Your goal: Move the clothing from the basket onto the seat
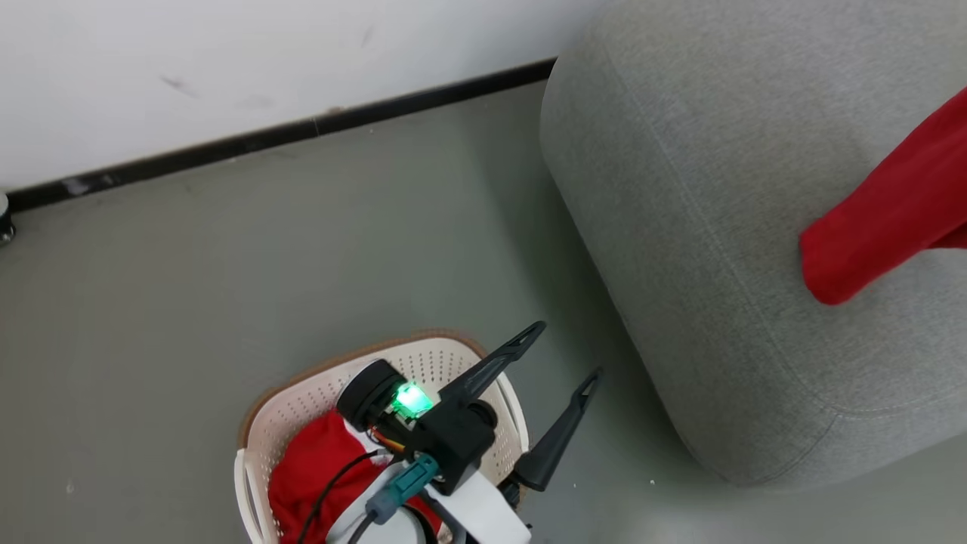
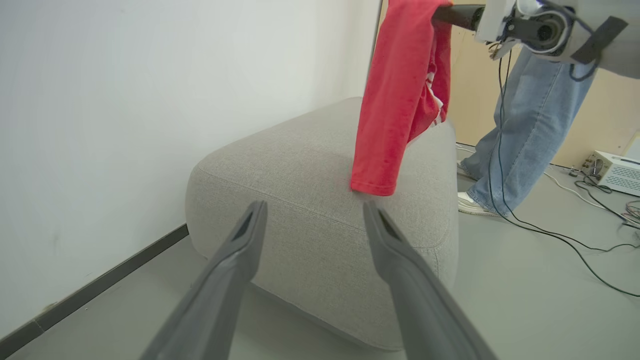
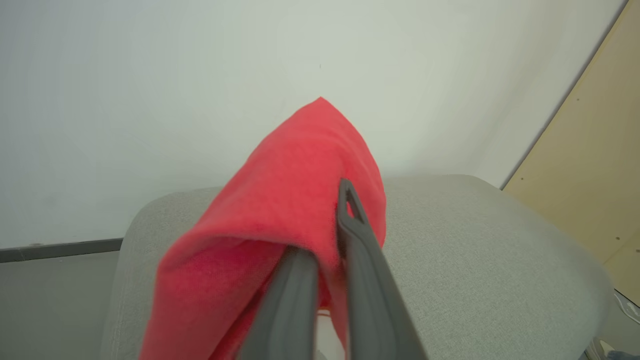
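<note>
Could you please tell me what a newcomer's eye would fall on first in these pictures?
First, the bright red garment dangling from the shut right gripper over the grey seat. Next, a second red garment lying in the cream basket at the bottom of the head view, where the left gripper holds its jaws wide open. Beyond the seat, in the left wrist view, a person in blue jeans stands.

You face a plain white wall (image 1: 227, 60) meeting a smooth grey-green floor (image 1: 227, 264) along a thin black skirting strip (image 1: 302, 132). In the left wrist view, a person's legs in loose light blue jeans (image 2: 520, 125) and white shoes (image 2: 470, 202) stand before a beige wooden panel (image 2: 600, 115). Thin black cables (image 2: 550, 234) trail over the floor near a white vented box (image 2: 612, 172).
</note>
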Tool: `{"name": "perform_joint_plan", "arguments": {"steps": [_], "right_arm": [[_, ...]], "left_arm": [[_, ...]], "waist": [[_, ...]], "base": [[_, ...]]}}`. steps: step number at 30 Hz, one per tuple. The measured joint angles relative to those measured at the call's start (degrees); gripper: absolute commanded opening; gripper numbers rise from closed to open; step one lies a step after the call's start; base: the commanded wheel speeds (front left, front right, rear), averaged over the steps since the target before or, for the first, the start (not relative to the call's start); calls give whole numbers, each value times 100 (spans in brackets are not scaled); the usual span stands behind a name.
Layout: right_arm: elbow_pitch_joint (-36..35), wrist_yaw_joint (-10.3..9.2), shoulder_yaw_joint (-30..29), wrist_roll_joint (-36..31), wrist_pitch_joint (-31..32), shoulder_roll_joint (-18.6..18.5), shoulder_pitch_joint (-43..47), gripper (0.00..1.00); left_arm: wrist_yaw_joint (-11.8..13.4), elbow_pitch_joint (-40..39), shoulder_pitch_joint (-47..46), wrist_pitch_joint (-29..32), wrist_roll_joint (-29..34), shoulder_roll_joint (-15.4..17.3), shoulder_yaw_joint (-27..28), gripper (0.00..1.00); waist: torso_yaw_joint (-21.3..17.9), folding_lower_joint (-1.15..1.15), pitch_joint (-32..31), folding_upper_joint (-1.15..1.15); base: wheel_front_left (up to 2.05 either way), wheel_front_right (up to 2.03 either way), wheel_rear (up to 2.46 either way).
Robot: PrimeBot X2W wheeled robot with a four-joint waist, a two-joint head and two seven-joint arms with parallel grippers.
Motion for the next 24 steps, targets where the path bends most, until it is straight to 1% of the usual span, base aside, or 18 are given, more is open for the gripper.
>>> {"name": "perform_joint_plan", "arguments": {"steps": [5, 9, 15, 24], "right_arm": [[286, -1, -23, -113, -168, -49, -303, 0], [434, -1, 40, -337, -304, -60, -500, 0], [905, 0, 44, -375, -470, 141, -508, 0], [1536, 0, -419, -372, -742, 330, -505, 0]], "left_arm": [[-37, -148, -211, 102, 111, 3, -190, 100], [-38, -240, -359, 182, 149, 5, -311, 100], [-38, -292, -613, 269, 205, 18, -461, 100], [-38, -337, -991, 358, 254, 74, -558, 100]], "waist": [[93, 0, 323, 0], [166, 1, 583, 0], [263, 0, 959, 0], [359, 1, 1471, 0]], "base": [[0, 0, 0], [0, 0, 0], [0, 0, 0], [0, 0, 0]]}}
